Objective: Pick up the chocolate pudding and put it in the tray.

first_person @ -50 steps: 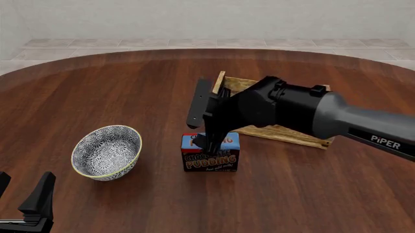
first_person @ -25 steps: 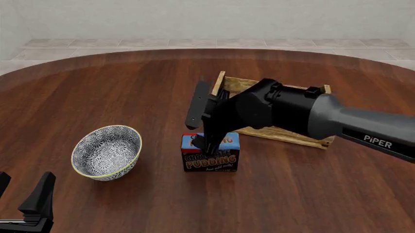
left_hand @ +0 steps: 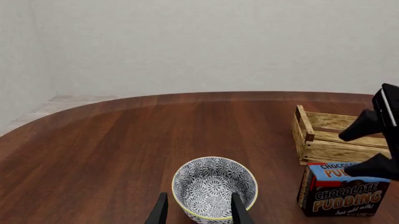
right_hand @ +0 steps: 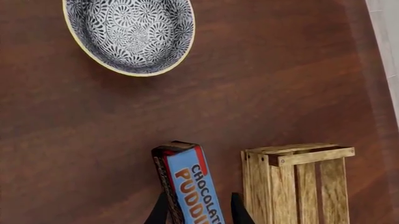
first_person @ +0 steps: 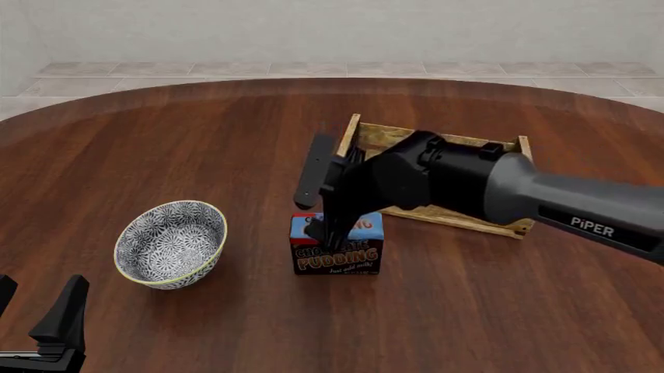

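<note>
Chocolate pudding (right_hand: 193,189) between right end effector (right_hand: 196,212) fingers

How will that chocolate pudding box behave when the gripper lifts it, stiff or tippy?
The chocolate pudding looks like a thin, flat-sided carton, so probably stiff and fairly light. It stands upright on a narrow base, so a sideways nudge might tip it. The right gripper straddles its thin sides, which should hold.
</note>
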Tool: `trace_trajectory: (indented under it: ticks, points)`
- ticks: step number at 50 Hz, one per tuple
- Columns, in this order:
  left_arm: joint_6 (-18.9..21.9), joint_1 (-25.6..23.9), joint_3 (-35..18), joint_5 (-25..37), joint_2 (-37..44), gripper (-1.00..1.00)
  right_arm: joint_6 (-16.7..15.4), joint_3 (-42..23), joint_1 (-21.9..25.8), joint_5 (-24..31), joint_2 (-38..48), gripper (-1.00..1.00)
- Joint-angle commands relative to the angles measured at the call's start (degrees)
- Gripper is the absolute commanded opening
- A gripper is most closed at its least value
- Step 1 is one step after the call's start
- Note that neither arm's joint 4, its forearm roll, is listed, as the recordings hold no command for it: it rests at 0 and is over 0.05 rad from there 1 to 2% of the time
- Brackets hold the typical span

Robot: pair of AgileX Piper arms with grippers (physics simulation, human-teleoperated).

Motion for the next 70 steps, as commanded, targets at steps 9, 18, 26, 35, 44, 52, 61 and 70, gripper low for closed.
trace_trajectory:
  ticks: [9,18,26,35,44,52,61,70]
  points:
    - [0.0,0.0,0.0,0.0,0.0,1.0,0.5,0.2,-0.5,-0.4,1.1,1.0]
    - [0.0,0.0,0.0,0.0,0.0,1.0,0.3,0.6,-1.0,-0.9,1.7,1.0]
    - [0.0,0.0,0.0,0.0,0.0,1.0,0.0,0.4,-1.3,-0.7,2.1,1.0]
    - [0.0,0.0,0.0,0.0,0.0,1.0,0.2,0.4,-1.5,-1.0,2.6,1.0]
    - [0.0,0.0,0.0,0.0,0.0,1.0,0.6,0.6,-1.2,-1.1,2.7,1.0]
    - [0.0,0.0,0.0,0.0,0.0,1.0,0.9,1.1,-1.3,-1.8,3.1,1.0]
    - [0.0,0.0,0.0,0.0,0.0,1.0,1.5,1.3,-1.3,-2.0,3.3,1.0]
    - [0.0,0.0,0.0,0.0,0.0,1.0,1.7,1.7,-1.5,-2.8,4.1,1.0]
